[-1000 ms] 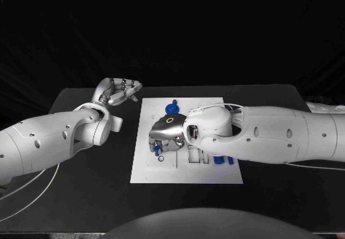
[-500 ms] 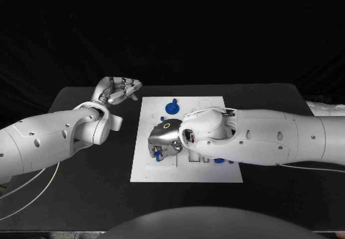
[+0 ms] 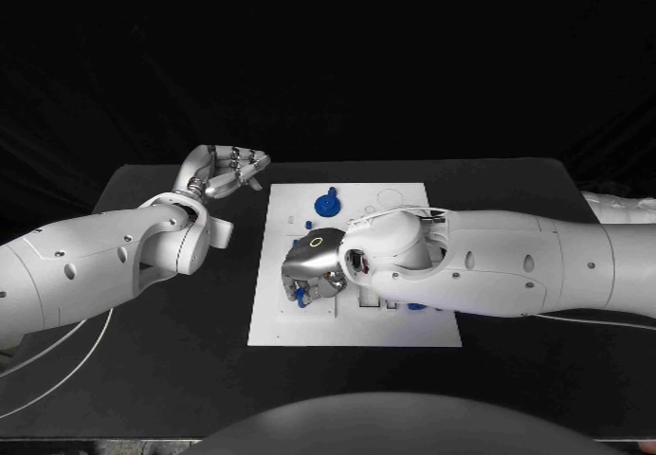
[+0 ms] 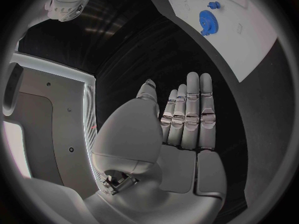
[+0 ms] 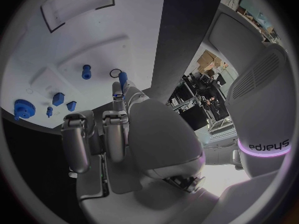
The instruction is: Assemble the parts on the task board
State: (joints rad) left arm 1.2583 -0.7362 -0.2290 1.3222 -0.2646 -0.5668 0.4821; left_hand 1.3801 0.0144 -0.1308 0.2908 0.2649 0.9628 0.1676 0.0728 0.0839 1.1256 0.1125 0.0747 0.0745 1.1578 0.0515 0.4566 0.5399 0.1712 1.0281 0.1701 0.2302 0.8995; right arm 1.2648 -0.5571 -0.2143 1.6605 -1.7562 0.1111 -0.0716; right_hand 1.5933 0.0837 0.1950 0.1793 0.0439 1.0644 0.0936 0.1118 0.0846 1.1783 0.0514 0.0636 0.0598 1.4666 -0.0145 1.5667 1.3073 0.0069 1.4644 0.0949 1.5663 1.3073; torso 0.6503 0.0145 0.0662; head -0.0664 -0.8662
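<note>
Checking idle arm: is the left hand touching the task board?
Apart. Head view shows the left hand over black table, a dark strip separating it from the task board.

From the head view, the right hand [image 3: 312, 267] and its thick white forearm cover the middle of the task board [image 3: 278, 327], so the slots and parts beneath cannot be made out. A blue piece [image 3: 300, 295] peeks from under the fingers; whether it is gripped is unclear. Another blue part [image 3: 417, 306] shows as a sliver below the arm. The right wrist view's small blue pieces [image 5: 57, 99] are too tiny to identify.
</note>
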